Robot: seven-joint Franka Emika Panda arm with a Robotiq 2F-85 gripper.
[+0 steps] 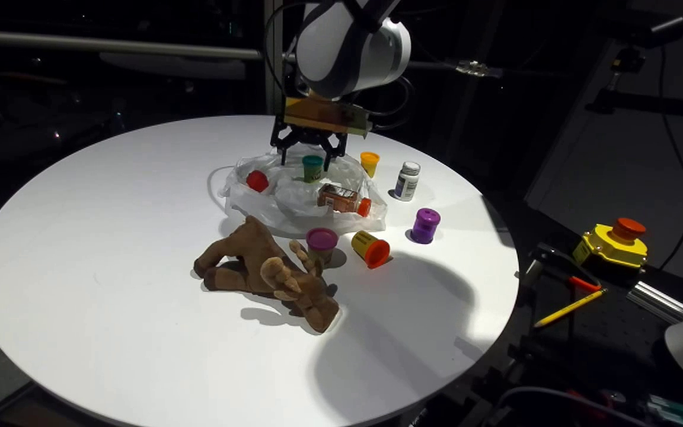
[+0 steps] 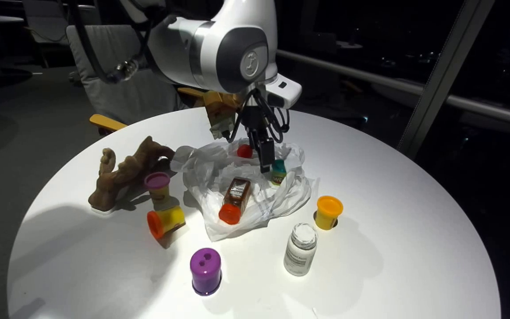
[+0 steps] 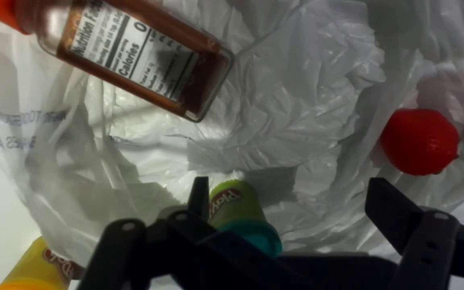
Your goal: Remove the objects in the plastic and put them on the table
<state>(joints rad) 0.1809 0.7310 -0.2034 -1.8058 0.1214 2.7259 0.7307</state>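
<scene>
A crumpled white plastic bag (image 1: 294, 220) lies spread on the round white table (image 1: 110, 344). On it are a green tub with a teal lid (image 3: 240, 213), a brown spice bottle with a red cap (image 3: 135, 52) lying on its side, and a red round object (image 3: 419, 141). All three also show in both exterior views. My gripper (image 3: 289, 181) is open and empty, pointing down over the bag. In the wrist view the green tub lies between the fingers, close to the left one, which partly hides it. I cannot tell whether they touch.
Around the bag stand a yellow tub (image 2: 327, 212), a white bottle (image 2: 299, 250), a purple container (image 2: 206, 271) and a pink-lidded tub (image 2: 157, 186). A yellow tub with an orange lid (image 2: 166, 220) lies on its side. A brown plush moose (image 1: 252, 261) lies beside the bag.
</scene>
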